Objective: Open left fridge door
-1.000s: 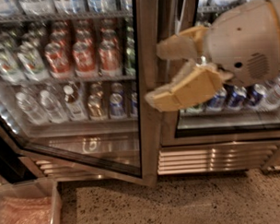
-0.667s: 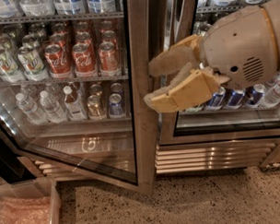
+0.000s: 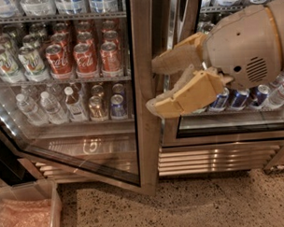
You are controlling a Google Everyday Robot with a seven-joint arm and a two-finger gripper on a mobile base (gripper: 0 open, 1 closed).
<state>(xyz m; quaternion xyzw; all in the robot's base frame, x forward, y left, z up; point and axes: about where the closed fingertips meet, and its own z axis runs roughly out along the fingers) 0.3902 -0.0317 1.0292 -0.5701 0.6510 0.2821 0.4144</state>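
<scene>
Since the earlier frames the left fridge door [image 3: 146, 148] has swung a little further out, its bottom corner now lower over the speckled floor [image 3: 192, 209]. The gripper [image 3: 153, 87] is now still.

The gripper is right of centre, level with the lower shelves. Its two tan fingers [image 3: 177, 58] are spread apart with a clear gap between them and hold nothing. The tips reach the right-hand edge of the door's steel frame, but I cannot tell whether they touch it or sit just behind it.

The door stands ajar and angled toward the camera. Red cola cans [image 3: 84, 59] and water bottles [image 3: 39, 107] show through its glass. Behind the gripper, the right door [image 3: 236, 124] of the fridge [image 3: 218, 157] looks closed.

The door is probably heavy and stiff, a tall glass pane in a wide steel frame that turns on hinges at its far left. The brushed steel is likely slippery, so pinching it flat would give poor hold. The best place to act looks like the free right-hand edge or the vertical handle groove, hooking a finger behind it and pulling along the door's arc. The glass is best left untouched. A clear bin [image 3: 24, 208] sits on the floor near the door's path.
</scene>
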